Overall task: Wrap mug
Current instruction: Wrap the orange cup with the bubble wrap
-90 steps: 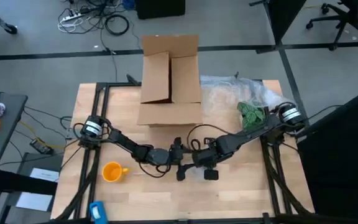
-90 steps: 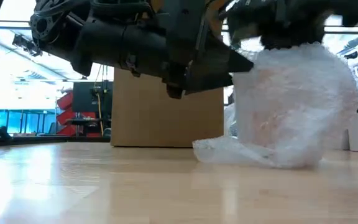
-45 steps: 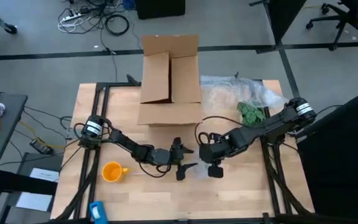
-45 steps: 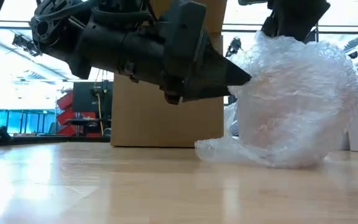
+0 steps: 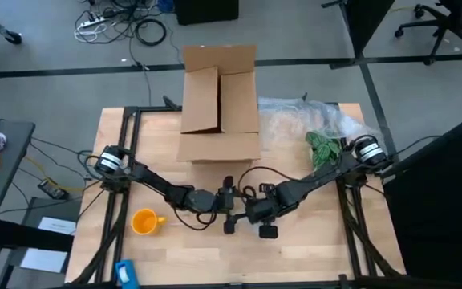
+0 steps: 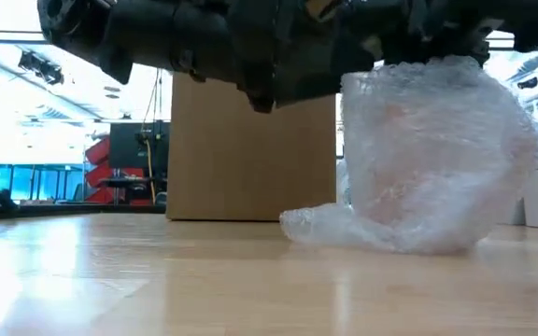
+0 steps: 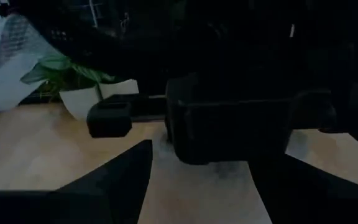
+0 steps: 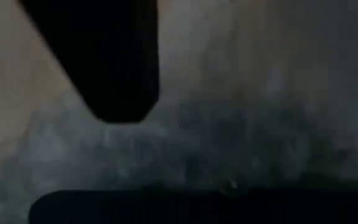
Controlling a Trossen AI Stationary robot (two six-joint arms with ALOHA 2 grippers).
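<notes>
- The mug (image 5: 145,221) is small, shiny and yellow-orange. It sits on the wooden worktop (image 5: 311,249) on the left arm's side, well apart from the two grippers.
- Landmark: the big cardboard box (image 5: 219,100) stands open at the back of the worktop. The mug is in front of the box and off toward the left arm's side.
- Nothing touches the mug. No wrap is on it.
- The left gripper (image 5: 228,217) is in front of the box, near the middle of the worktop. Its jaws are open.
- The right gripper (image 5: 257,218) is just beside the left gripper, also in front of the box. Its jaws cannot be told.
- A lump of bubble wrap (image 6: 432,159) stands on the worktop under both grippers. In the low view it is in front of the box, and a flap of it lies flat on the wood.
- More clear plastic sheet (image 5: 295,120) lies beside the box on the right arm's side.
- A small green plant (image 5: 324,147) sits by that plastic, also on the right arm's side of the box.
</notes>
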